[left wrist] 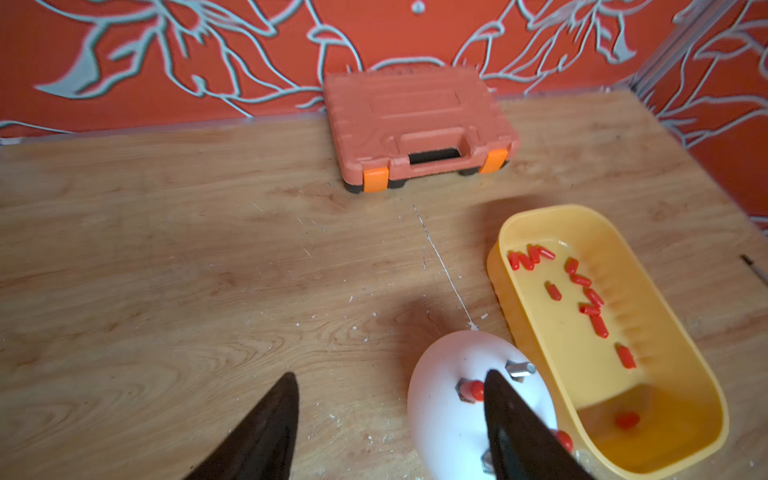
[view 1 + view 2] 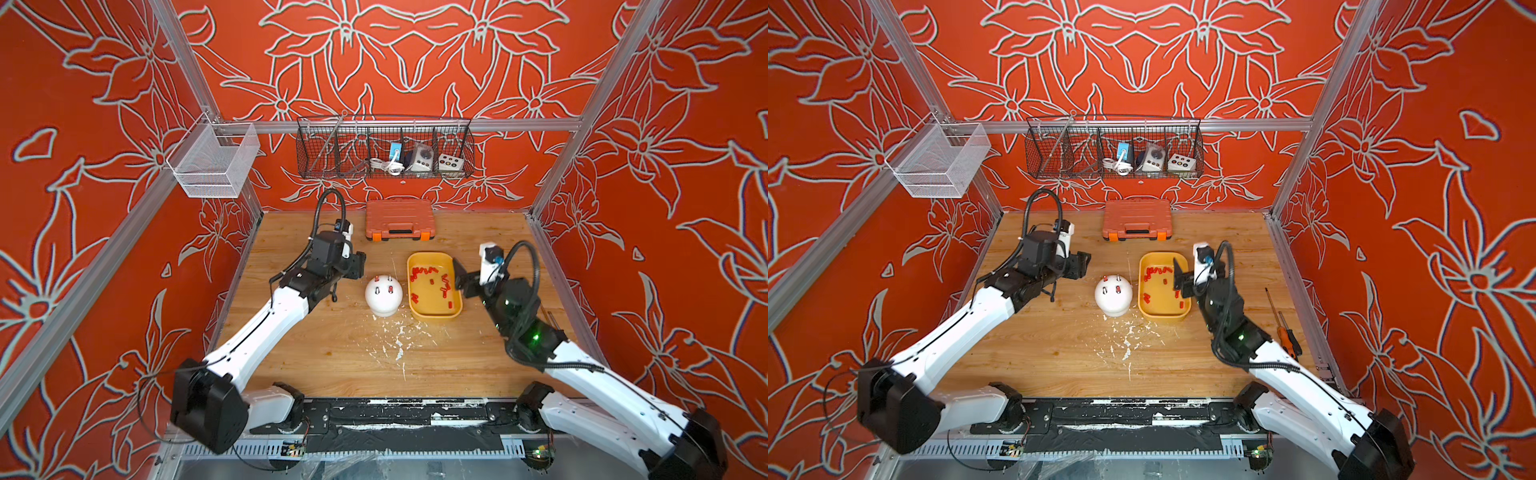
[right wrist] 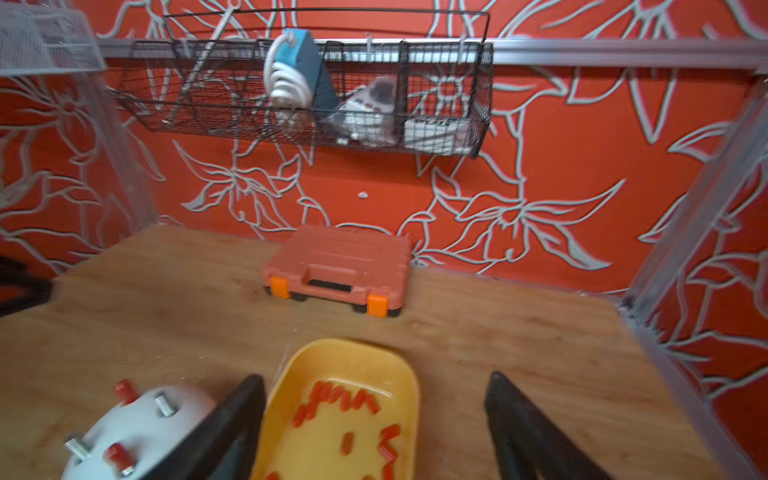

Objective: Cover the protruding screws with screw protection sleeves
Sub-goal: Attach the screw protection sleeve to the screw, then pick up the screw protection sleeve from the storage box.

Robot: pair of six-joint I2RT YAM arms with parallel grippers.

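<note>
The wooden tabletop (image 2: 332, 353) carries a yellow tray (image 2: 430, 254) and, just beside it, a white dome (image 2: 384, 301), which stands between the two arms. The left tool (image 1: 390, 376) hangs beside the dome on the side away from the tray, with its jaws apart and nothing between them; in the left wrist view one jaw tip overlaps the dome's top. The right tool (image 3: 374, 378) hovers over the tray, its jaws also spread wide and empty.

Four screws (image 1: 519, 369) stand upright out of the dome. Two wear red caps and two are bare metal. The loose sleeves (image 1: 598, 326) lie scattered flat on the tray floor, some bunched near the far end, directly below and ahead of the right tool.

Each sleeve looks very light, soft-walled and smooth, so it would likely roll or squirt out under a hard pinch. The best hold is probably a gentle one across its closed end, which leaves the open mouth free to slide down over a bare screw. The dome looks light enough to shift if it is pushed
</note>
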